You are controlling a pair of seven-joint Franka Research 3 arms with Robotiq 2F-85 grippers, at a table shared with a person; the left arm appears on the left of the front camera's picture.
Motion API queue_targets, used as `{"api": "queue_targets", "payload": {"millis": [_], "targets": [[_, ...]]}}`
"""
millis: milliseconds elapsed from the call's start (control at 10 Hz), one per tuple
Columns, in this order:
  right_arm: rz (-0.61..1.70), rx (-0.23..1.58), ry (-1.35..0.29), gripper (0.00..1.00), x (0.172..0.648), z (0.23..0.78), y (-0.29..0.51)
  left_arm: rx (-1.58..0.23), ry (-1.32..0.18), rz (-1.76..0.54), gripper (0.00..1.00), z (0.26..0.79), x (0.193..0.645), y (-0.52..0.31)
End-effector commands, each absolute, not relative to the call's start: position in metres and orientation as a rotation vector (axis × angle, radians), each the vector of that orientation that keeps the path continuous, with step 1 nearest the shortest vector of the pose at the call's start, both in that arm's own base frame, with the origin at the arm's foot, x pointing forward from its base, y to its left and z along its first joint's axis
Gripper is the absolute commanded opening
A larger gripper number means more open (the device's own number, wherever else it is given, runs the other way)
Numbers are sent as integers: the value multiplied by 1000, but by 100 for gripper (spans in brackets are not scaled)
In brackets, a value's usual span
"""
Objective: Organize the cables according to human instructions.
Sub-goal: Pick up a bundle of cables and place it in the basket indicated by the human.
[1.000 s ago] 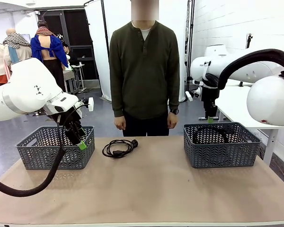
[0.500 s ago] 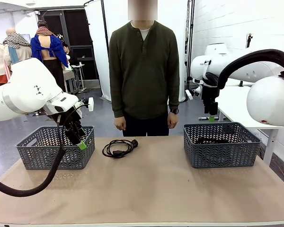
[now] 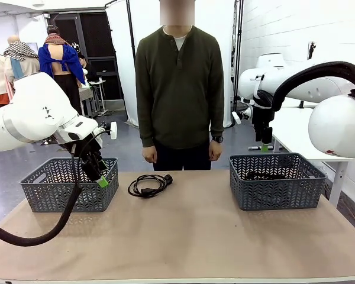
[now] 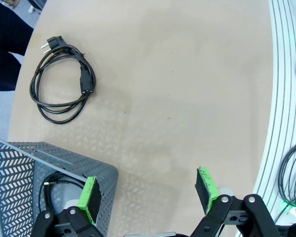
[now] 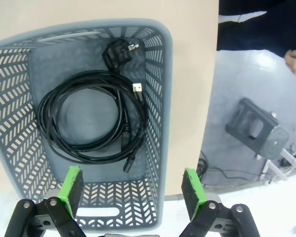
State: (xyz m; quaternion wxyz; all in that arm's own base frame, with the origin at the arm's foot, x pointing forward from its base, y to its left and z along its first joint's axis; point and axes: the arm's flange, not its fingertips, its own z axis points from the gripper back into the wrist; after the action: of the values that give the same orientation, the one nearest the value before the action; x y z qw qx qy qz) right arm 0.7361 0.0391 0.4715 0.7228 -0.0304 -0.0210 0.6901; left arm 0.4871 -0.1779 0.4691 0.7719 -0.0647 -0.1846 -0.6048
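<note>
One coiled cable (image 3: 148, 185) lies loose on the tan table (image 3: 189, 236), at about 11 o'clock from the table's middle and just short of the far edge. Its plug end points toward 2 o'clock. In the left wrist view the same coil (image 4: 61, 81) lies flat, well apart from everything else.

More black cable (image 5: 89, 123) lies coiled in the right basket (image 3: 272, 189), at 3 o'clock. The loops overlap, so I cannot count them. A bit of cord (image 4: 54, 187) also shows inside the left basket (image 3: 47, 195), at 9 o'clock. That makes two grey baskets, each set in a little from its side edge.

A broad stretch of tabletop lies open between the baskets and down to the 6 o'clock edge.

The left gripper (image 3: 100, 180) hangs at the left basket's inner near corner with its jaws spread wide and nothing between them. From above, one pad sits over the basket and the other over the table.

The right gripper (image 3: 261, 148) hangs above the right basket's far rim, also wide open and empty.

One person (image 3: 179, 89) stands at 12 o'clock with both hands down. A small dark mark on the left arm's shell is too small to read.
</note>
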Motion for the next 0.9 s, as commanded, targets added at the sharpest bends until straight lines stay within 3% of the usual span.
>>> {"api": "queue_targets", "payload": {"millis": [0,300,800], "targets": [[1525,-68,-45,100,736,471,39,-139,-401,-1309,100,470,487,-178],[1482,-52,-51,100,738,475,47,-139,-401,-1309,100,470,487,-178],[1202,55,-141,100,642,517,63,-139,-401,-1309,100,470,487,-178]]}}
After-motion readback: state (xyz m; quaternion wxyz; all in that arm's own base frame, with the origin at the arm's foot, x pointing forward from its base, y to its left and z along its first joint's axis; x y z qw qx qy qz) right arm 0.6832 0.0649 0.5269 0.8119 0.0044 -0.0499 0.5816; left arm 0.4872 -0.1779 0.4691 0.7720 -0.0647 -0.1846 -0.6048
